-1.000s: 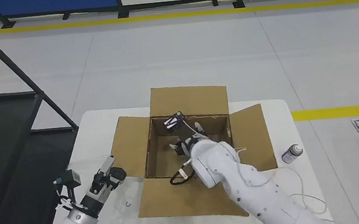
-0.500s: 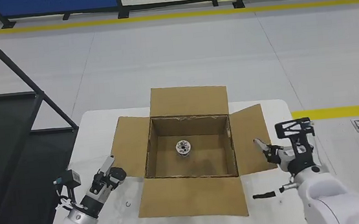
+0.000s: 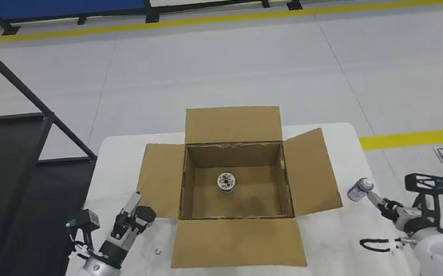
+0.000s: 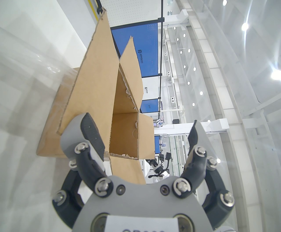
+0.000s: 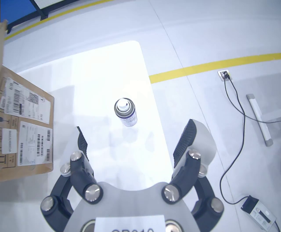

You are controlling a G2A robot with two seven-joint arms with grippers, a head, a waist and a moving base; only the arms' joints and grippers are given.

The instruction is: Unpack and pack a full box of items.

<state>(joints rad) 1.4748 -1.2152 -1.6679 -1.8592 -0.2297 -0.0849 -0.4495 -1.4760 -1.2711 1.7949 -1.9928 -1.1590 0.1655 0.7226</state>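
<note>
I reckon packing is under way: spray can (image 3: pixel 360 189) out right of the box (image 3: pixel 239 240), one small item (image 3: pixel 226 182) inside, left gripper (image 4: pixel 141 119) and right gripper (image 5: pixel 135 128) spread wide, empty.

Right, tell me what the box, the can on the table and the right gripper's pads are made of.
Box: corrugated cardboard, matte brown, with torn, fluted edges.
Can: likely metal, with a shiny silver shoulder and a printed label.
Right gripper pads: probably rubber, matte black with a ribbed texture.
</note>
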